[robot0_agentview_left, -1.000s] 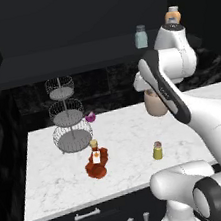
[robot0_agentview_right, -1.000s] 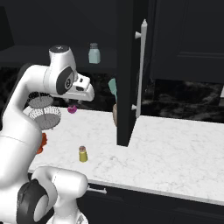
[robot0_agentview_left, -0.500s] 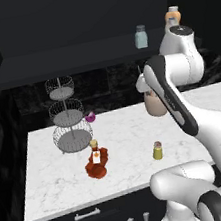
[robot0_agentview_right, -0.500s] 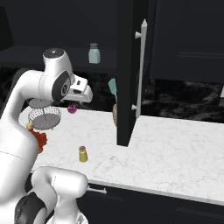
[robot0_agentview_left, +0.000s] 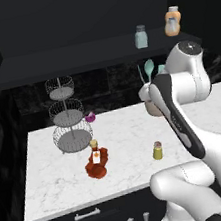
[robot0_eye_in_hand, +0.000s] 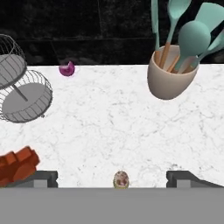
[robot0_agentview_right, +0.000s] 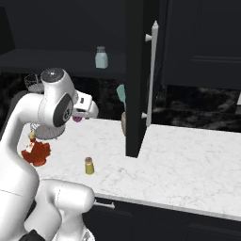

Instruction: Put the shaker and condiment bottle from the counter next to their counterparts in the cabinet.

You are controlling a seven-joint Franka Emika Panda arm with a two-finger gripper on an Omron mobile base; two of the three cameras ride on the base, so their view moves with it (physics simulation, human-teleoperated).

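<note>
The dark cabinet [robot0_agentview_left: 88,52] fills the upper frame of the left base view, its ledge carrying a blue-grey shaker [robot0_agentview_left: 141,36] and an orange bottle [robot0_agentview_left: 171,22] at upper right. Below, the marble counter [robot0_agentview_left: 128,145] spans the middle. A wire stand [robot0_agentview_left: 68,116] stands at centre left, a utensil crock [robot0_eye_in_hand: 169,75] at upper right of the hand view. The sauce bottle [robot0_agentview_left: 97,163] lies just below the stand; the shaker [robot0_agentview_left: 158,150] stands right of it. The pincer [robot0_eye_in_hand: 112,177] hovers above the shaker, tips wide apart, holding nothing.

Arm [robot0_agentview_left: 182,116] raised, bent; jaws wide apart.
</note>
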